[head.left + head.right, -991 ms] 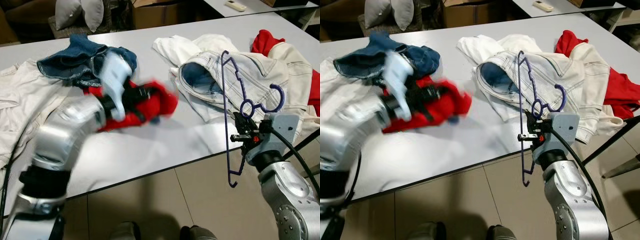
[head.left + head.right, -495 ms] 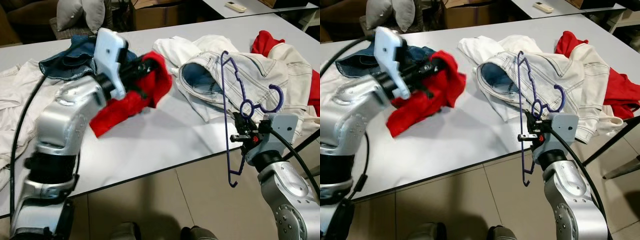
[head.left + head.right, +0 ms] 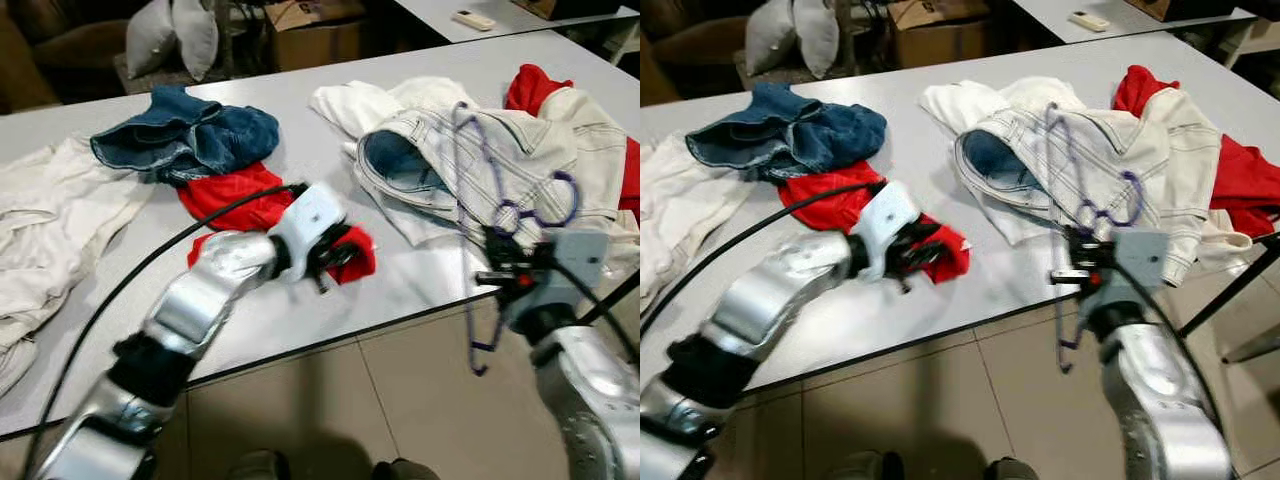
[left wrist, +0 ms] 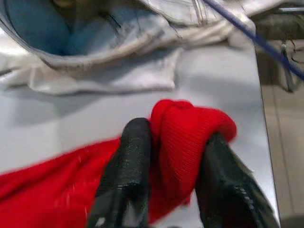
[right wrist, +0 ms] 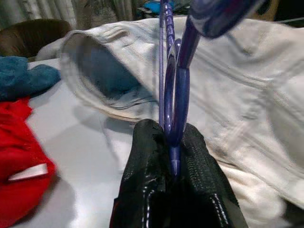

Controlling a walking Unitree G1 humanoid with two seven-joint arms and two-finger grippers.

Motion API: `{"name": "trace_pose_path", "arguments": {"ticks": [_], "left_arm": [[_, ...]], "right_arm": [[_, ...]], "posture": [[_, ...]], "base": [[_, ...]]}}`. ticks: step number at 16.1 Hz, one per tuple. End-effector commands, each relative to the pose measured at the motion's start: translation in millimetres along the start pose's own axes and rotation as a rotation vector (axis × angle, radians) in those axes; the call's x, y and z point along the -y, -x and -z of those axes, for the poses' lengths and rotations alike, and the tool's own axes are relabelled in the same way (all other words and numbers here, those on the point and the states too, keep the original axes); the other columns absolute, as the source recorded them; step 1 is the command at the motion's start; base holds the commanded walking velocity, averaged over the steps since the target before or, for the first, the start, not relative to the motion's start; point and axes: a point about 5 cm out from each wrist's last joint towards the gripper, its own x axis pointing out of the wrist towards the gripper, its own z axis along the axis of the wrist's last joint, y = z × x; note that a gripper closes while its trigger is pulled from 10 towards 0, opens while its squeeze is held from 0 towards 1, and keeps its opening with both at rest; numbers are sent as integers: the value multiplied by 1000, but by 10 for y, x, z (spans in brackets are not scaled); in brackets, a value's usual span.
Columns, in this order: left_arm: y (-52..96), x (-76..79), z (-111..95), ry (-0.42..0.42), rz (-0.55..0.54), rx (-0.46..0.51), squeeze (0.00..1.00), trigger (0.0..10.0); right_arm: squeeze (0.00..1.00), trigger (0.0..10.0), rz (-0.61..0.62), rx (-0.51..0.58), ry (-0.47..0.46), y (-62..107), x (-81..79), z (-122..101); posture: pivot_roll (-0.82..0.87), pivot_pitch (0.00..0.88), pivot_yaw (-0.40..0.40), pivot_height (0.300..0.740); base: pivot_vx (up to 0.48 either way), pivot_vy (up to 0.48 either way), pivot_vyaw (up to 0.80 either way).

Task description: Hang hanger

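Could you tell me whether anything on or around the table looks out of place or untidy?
Yes: clothes lie in loose heaps on the table, none hung. The purple hanger in the right tool is bare, while the left tool pinches a bunched red garment near the front edge.

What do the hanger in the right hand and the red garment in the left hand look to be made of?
Purple hanger: looks like glossy moulded plastic, given its smooth sheen and thin rounded bars, though coated wire is possible. Red garment: soft knit fabric, with fine ribbed texture showing where it bunches between the left hand's fingers.
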Motion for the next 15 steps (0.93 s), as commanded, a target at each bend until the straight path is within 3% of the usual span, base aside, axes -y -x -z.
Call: {"name": "trace_pose_path", "arguments": {"ticks": [1, 3, 5, 8, 10, 11, 12, 13, 15], "left_arm": [[77, 87, -6, 8, 78, 45, 1000, 10000], [164, 168, 49, 48, 128, 64, 1000, 10000], [278, 222, 184, 19, 137, -12, 1000, 10000], [491, 112, 382, -54, 76, -133, 1000, 10000], [547, 21, 428, -57, 14, -152, 1000, 10000], [576, -50, 455, -64, -32, -168, 941, 10000], [568, -144, 470, -73, -115, -167, 0, 10000], [551, -152, 463, -69, -134, -153, 0, 10000], [478, -101, 426, 20, -144, -70, 0, 10000]], "right_arm": [[0, 10000, 8, 37, 4, 51, 53, -73], [0, 10000, 3, 30, 3, 93, 45, -72], [0, 10000, -19, 26, 15, 132, 6, -50], [0, 10000, -2, 35, 13, 185, 44, -67], [0, 10000, -30, 35, 21, 224, 45, -85], [0, 10000, -47, 36, 31, 256, 60, -102], [0, 10000, -22, 40, 49, 311, 158, -126], [0, 10000, 0, 38, 57, 335, 204, -129], [0, 10000, 41, 23, 73, 403, 272, -117]], "posture": [[-45, 53, 55, 740], [-49, 52, 51, 740], [-58, 52, 50, 740], [-67, 57, 48, 740], [-74, 59, 49, 740], [-75, 61, 48, 740], [-77, 63, 48, 740], [-84, 64, 51, 740], [-98, 66, 54, 740]], "base": [[0, 0, 0], [0, 0, 0], [0, 0, 0], [0, 0, 0], [0, 0, 0], [0, 0, 0], [0, 0, 0], [0, 0, 0], [0, 0, 0]]}}
